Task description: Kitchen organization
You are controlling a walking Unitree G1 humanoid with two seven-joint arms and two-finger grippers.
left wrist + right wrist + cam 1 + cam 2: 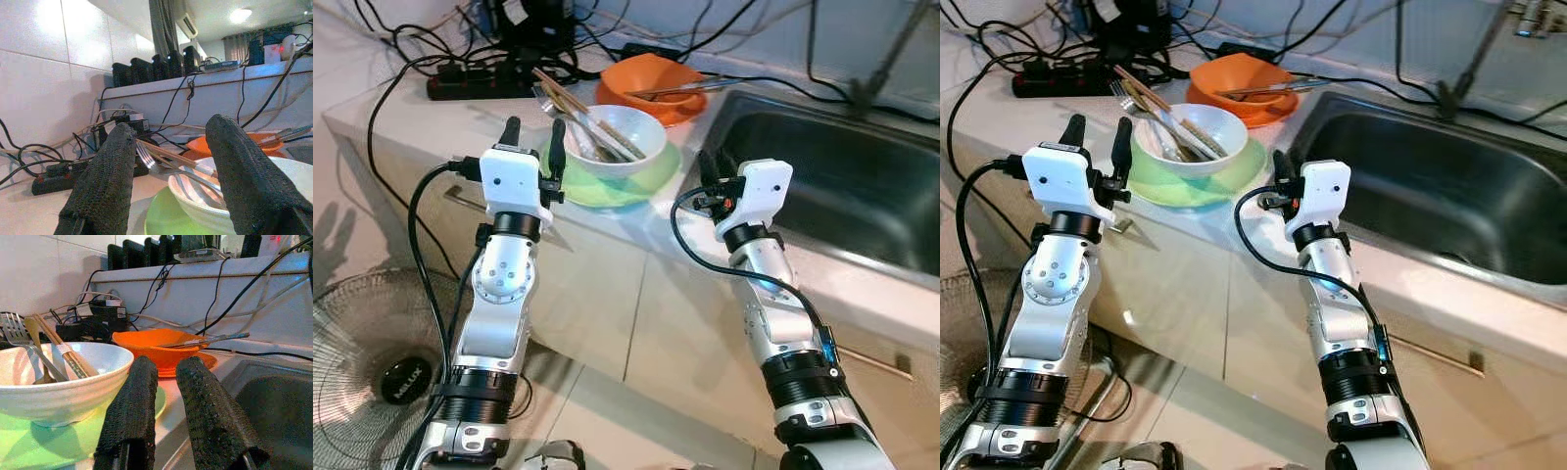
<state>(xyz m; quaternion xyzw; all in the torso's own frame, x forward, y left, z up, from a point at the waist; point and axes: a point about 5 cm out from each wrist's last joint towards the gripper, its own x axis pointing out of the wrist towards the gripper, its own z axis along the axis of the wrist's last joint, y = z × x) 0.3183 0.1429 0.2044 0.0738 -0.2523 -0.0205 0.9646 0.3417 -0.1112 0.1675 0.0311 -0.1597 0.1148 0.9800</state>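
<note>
- Both arms up at the counter (401, 117) edge, mid frame, nothing held yet. Looks like the approach step before a first pick.
- Left gripper (533, 137): fingers spread wide, empty, just left of the white bowl (617, 137), tips near the green plate (607, 186) rim. Can't tell if touching.
- Right gripper (710, 166): fingers narrow, small gap, empty, sitting at the counter edge btw the green plate and the sink (822, 176).
- White bowl sits on the green plate, upper centre of the frame. Inside: fork (151, 159), chopsticks (578, 103), maybe a spoon, ends sticking out toward upper left.
- Orange bowl (651, 83) on an orange plate behind it, twd top centre, some utensil lying across it, right next to the sink corner.
- Power strip (475, 83) + cable tangle upper left, close behind the dishes. Floor fan (372, 362) lower left, not relevant.
- Sink is on the right of the frame, looks empty as far as visible.
- Guess at next move: left gripper goes fwd and closes on the white bowl rim or the utensils, then carries to the sink. Needs a slight move right + down, fingers straddling the rim.
- Risks: loose utensils can tip out if the bowl tilts; plate may slide w/ the bowl; cables close behind.
</note>
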